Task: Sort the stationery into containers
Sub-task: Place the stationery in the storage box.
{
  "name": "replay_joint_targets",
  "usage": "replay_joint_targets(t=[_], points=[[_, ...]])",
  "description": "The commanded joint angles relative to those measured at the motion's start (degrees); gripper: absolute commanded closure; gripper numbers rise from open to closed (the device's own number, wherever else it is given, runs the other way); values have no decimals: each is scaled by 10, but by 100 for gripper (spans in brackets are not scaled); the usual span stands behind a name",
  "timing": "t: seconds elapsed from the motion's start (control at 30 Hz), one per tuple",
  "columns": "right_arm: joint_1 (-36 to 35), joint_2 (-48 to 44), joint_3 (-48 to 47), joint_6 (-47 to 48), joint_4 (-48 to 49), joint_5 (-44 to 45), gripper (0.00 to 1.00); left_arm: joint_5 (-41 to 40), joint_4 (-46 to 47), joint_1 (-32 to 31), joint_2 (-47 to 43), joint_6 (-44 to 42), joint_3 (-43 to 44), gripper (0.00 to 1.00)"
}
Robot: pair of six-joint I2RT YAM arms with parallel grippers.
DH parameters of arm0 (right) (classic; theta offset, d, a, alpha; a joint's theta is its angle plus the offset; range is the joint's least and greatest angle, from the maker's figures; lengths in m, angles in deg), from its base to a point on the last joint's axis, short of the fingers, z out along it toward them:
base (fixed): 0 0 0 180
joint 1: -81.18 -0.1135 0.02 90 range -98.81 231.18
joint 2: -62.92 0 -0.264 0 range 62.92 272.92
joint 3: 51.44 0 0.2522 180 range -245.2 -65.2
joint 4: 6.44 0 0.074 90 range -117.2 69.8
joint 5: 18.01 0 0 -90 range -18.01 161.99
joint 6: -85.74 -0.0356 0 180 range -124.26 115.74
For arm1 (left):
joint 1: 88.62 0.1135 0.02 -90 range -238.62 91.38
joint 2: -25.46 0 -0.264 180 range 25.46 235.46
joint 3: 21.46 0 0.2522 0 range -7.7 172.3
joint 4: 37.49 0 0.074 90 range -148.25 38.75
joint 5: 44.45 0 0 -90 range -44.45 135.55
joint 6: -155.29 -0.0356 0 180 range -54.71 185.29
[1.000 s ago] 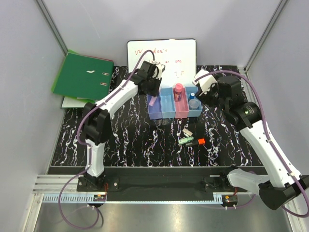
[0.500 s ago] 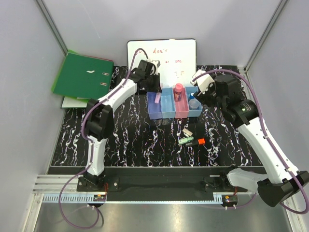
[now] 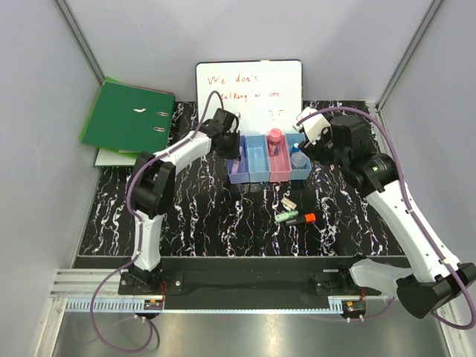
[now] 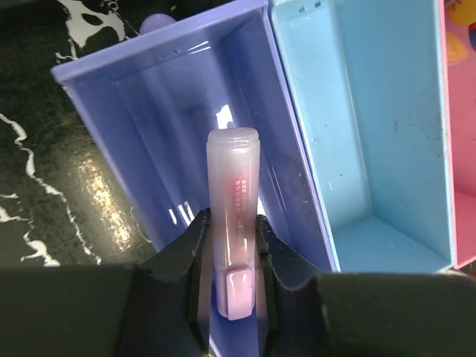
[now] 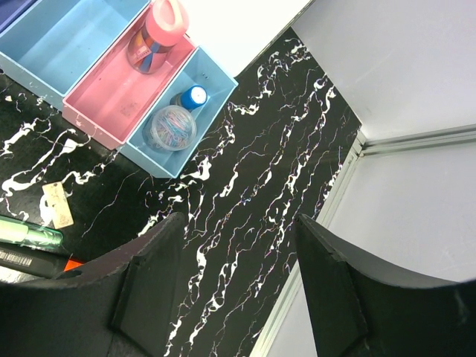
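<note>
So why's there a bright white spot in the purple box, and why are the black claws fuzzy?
Left wrist view: light glaring off the glossy purple bin, past the lilac marker; the left fingers sit too close to the lens, so they blur. Right wrist view: the right fingers blur likewise.

Robotics lab test cell: plain grey panel walls [image 3: 357, 44], aluminium corner posts [image 3: 80, 41], black marbled bench [image 3: 208, 216], left arm [image 3: 160, 178], right arm [image 3: 405, 212] bolted to slotted rail [image 3: 245, 303].
</note>
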Motion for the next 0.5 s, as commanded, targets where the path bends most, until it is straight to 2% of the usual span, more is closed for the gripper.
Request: replay_joint_targets(t=[0.0, 0.07, 0.13, 0.2, 0.23, 0.33, 0.43, 0.47], points=[[0, -5, -15, 3, 15, 12, 32, -24, 27, 5, -44, 2, 8, 100], [0, -5, -14, 3, 14, 14, 32, -25, 26, 5, -39, -1, 13, 97], [0, -9, -11, 3, 15, 15, 31, -22, 26, 5, -37, -1, 16, 85], [0, -10, -9, 3, 15, 15, 31, -18, 27, 5, -36, -1, 18, 92], [0, -10, -9, 2, 15, 15, 31, -15, 27, 5, -34, -1, 17, 92], [0, -8, -12, 1, 15, 13, 31, -10, 28, 5, -30, -3, 19, 80], [0, -5, -13, 2, 15, 13, 31, -5, 32, 5, -28, -1, 19, 76], [0, -5, -13, 2, 15, 13, 31, -2, 33, 5, -27, -2, 21, 67]])
